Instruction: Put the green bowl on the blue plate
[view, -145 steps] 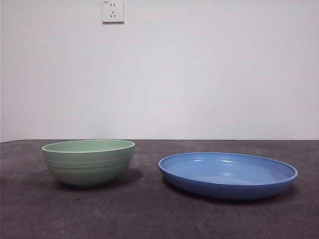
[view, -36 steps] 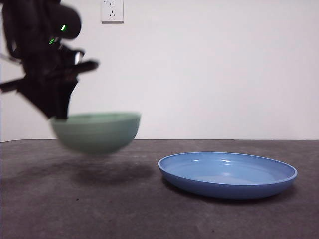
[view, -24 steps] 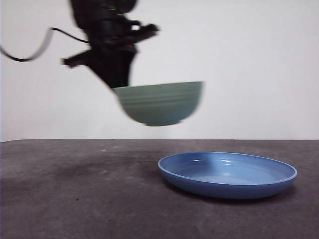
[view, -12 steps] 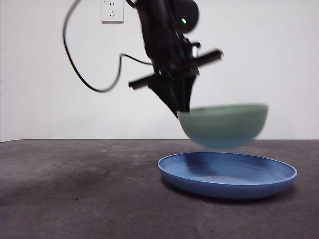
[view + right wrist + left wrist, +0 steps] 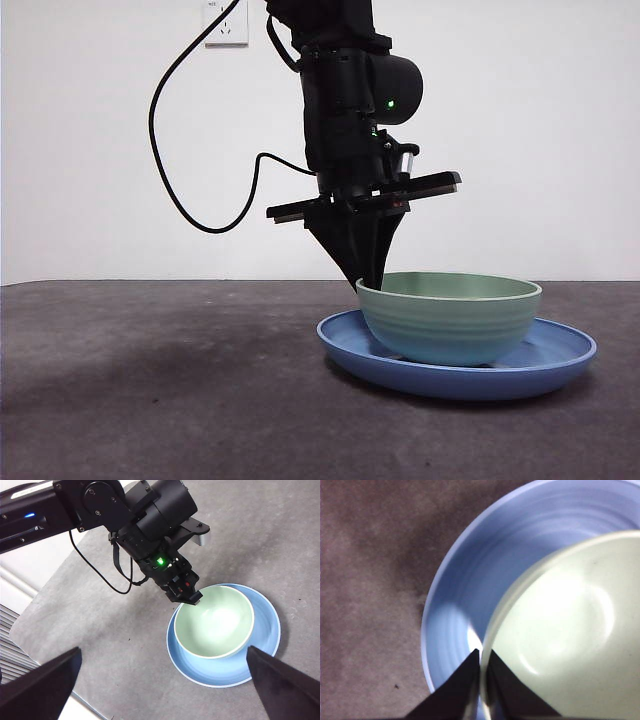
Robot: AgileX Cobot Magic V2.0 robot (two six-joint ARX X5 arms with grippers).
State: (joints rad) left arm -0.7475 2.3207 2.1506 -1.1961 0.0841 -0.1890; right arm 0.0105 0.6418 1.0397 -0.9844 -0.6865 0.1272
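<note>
The bowl (image 5: pixel 450 318) is seen resting inside the plate (image 5: pixel 560 362), toward the plate's left side rather than centred; its rim at the left is pinched between the closed jaws of the left gripper (image 5: pixel 368 282), one jaw inside the rim and one outside, as the left wrist view shows (image 5: pixel 481 672); the right gripper (image 5: pixel 165 690) is held high above the table (image 5: pixel 150 400), its jaws spread wide and gripping nothing. The bowl's base appears to be seated on the plate, though the plate's rim hides the contact; the step would be best finished by parting the jaws only slightly, then lifting straight up so the rim is not dragged or tipped. No brand, label or legible writing can be made out; only a wall socket (image 5: pixel 226 22) is visible.
</note>
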